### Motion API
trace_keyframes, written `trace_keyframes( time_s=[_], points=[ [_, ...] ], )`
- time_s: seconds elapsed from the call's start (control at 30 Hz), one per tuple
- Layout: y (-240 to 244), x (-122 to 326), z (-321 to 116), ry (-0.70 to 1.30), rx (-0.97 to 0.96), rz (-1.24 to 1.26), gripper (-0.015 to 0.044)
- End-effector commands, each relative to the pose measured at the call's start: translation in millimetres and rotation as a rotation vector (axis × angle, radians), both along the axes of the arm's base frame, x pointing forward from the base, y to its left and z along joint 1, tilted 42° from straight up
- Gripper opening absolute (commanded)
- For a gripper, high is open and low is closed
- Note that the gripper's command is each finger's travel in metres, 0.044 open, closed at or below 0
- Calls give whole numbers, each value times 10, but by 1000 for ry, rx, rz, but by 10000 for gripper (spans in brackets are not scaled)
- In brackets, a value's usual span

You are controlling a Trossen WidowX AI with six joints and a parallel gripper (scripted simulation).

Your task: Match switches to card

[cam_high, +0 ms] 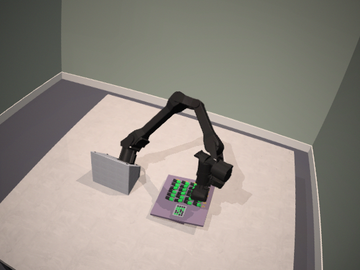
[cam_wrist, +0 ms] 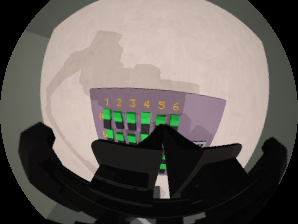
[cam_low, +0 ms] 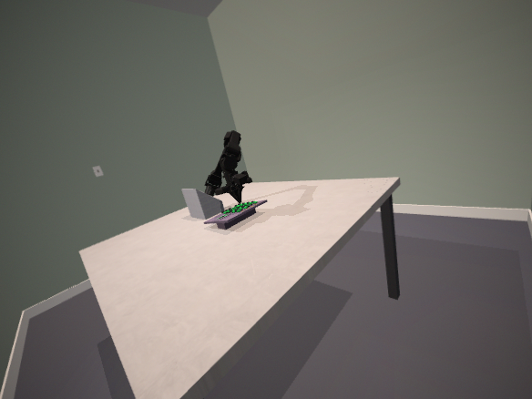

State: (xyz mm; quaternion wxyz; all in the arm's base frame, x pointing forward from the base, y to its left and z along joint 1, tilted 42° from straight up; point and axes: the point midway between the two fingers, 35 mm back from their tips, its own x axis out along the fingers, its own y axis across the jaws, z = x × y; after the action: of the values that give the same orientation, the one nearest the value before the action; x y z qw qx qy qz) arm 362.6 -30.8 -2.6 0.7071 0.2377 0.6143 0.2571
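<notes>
The gripper [cam_high: 200, 195] [cam_low: 240, 201] [cam_wrist: 162, 127] points down over the switches [cam_high: 183, 193] [cam_low: 241, 208] [cam_wrist: 131, 118], its fingers together with nothing between them. They sit on the purple panel [cam_high: 163, 206] [cam_low: 214, 219] [cam_wrist: 204, 107], partly hidden by the gripper; whether the tips touch one is hard to tell. The card [cam_high: 179, 210] [cam_low: 223, 217] [cam_wrist: 200, 144] lies on the panel, beside the grid, to the arm's right of the gripper.
</notes>
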Motion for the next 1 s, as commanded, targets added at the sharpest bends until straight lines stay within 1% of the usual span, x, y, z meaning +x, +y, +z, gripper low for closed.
trace_keyframes(
  time_s=[0.0,0.4,0.97],
  points=[
    [62,-15,-56,11,7,0,0],
    [154,4,-157,10,8,0,0],
    [156,4,-159,10,8,0,0]
  ],
)
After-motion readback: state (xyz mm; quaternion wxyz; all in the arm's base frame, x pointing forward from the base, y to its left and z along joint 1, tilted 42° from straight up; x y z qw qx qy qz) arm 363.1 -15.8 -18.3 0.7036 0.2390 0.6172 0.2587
